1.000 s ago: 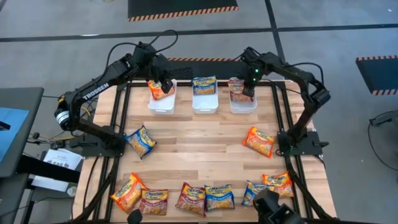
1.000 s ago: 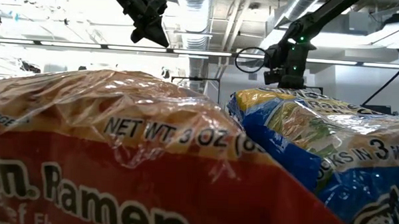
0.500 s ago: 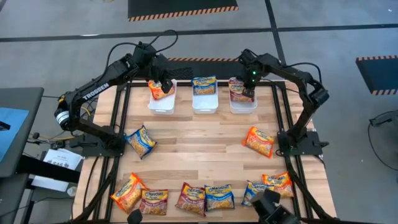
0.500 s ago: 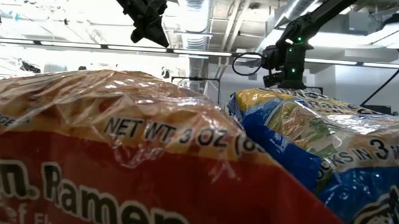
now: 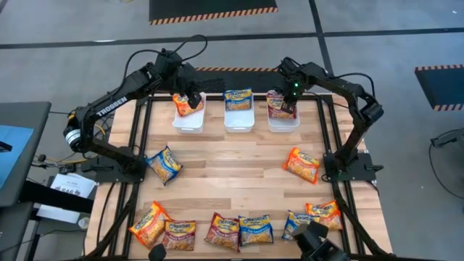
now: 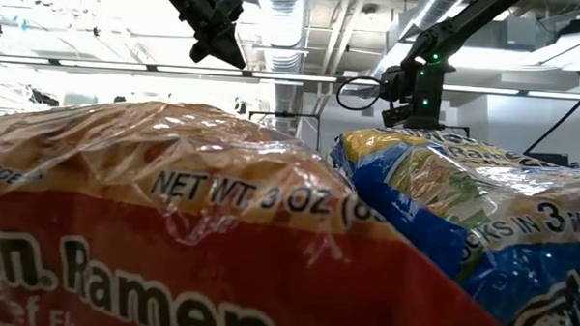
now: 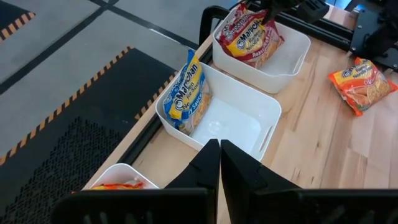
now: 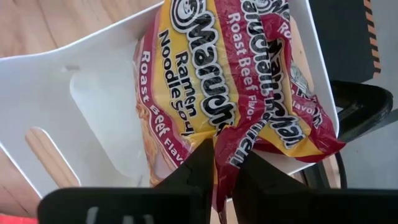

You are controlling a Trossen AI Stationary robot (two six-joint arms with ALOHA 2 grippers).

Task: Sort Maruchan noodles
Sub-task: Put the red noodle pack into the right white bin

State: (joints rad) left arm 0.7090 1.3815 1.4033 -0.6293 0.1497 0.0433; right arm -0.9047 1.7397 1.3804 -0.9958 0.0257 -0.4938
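My right gripper (image 5: 290, 104) is slightly open around a dark red Maruchan packet (image 8: 273, 93) over the right white bin (image 5: 284, 125); a second dark red packet (image 8: 180, 93) lies beside it in that bin. My left gripper (image 7: 219, 148) hovers shut, holding nothing, above the left bin (image 5: 188, 122), where an orange packet (image 5: 181, 106) lies. A blue-and-yellow packet (image 7: 186, 93) leans against the far wall of the middle bin (image 5: 239, 122). More packets lie flat on the table: a blue one (image 5: 165, 165), an orange one (image 5: 303, 165) and several along the near edge (image 5: 239, 230). My right gripper has opened a little, with the dark red packet's upper wrapper edge (image 8: 231, 144) still between its two fingers, coming from above and pointing down. The packet is tilted below the fingers inside the right bin (image 7: 292, 59); whether its lower end rests on the bin's floor I cannot tell.
The three bins stand in a row at the table's far edge. The wooden middle of the table (image 5: 232, 174) holds nothing between the two loose packets. In the low view a red packet (image 6: 123, 235) and a blue one (image 6: 462, 217) fill the foreground. Black frame rails border the table.
My right gripper, with the dark red packet in it, has shifted a little toward the table's left over the right bin and opened a little.
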